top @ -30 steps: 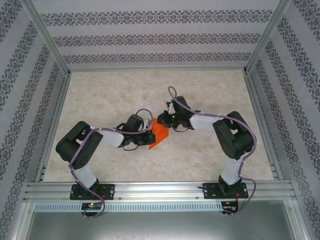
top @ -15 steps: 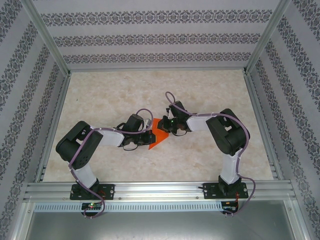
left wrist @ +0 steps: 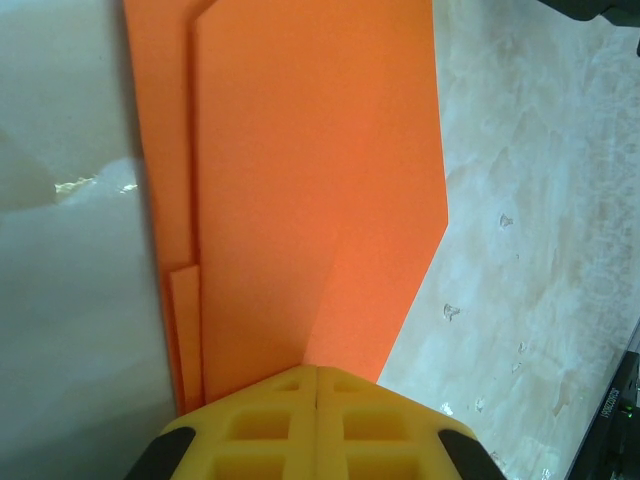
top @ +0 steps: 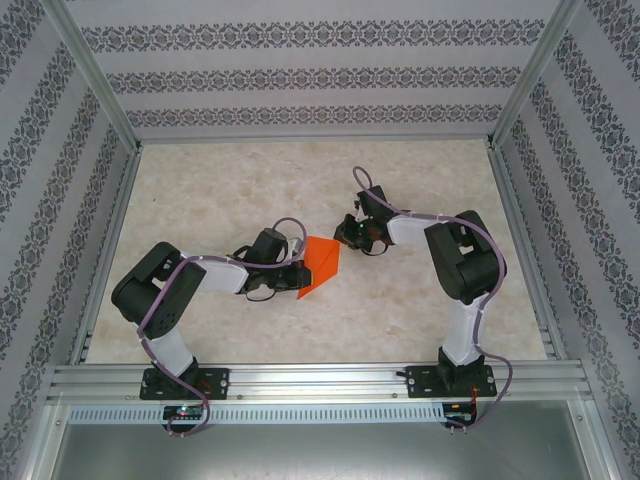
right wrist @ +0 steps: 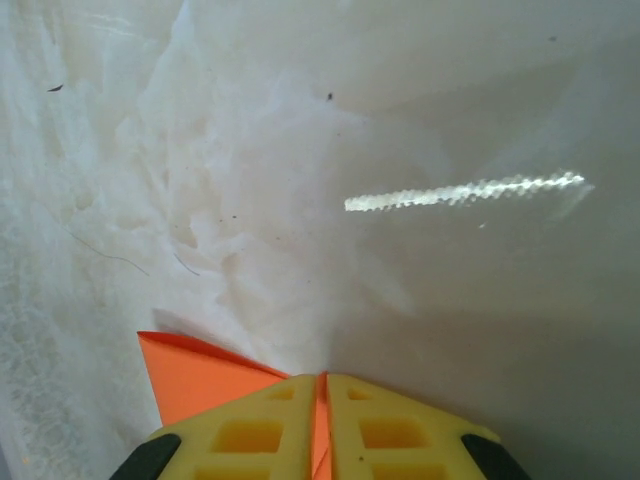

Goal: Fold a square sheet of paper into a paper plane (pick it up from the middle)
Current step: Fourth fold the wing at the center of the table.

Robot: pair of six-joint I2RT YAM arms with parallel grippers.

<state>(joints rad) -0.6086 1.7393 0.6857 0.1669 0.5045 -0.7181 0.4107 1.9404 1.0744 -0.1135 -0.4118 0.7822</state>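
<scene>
The square sheet of paper (top: 322,264) is bright orange and folded into a pointed, layered shape at the middle of the table. My left gripper (top: 299,276) is shut on its near-left end. In the left wrist view the folded paper (left wrist: 300,180) fans out from the closed yellow jaws of the left gripper (left wrist: 317,368). My right gripper (top: 345,237) sits at the paper's far right corner. In the right wrist view a thin strip of orange fills the narrow slit between the jaws of the right gripper (right wrist: 322,378), and more of the paper (right wrist: 200,375) shows to their left.
The marbled table top (top: 220,190) is boxed in by patterned walls and aluminium posts. A metal rail (top: 320,380) carrying both arm bases runs along the near edge.
The right gripper has drawn back to the right and away, off the top of the paper, so more of the orange shape shows. The left arm has stayed still.
</scene>
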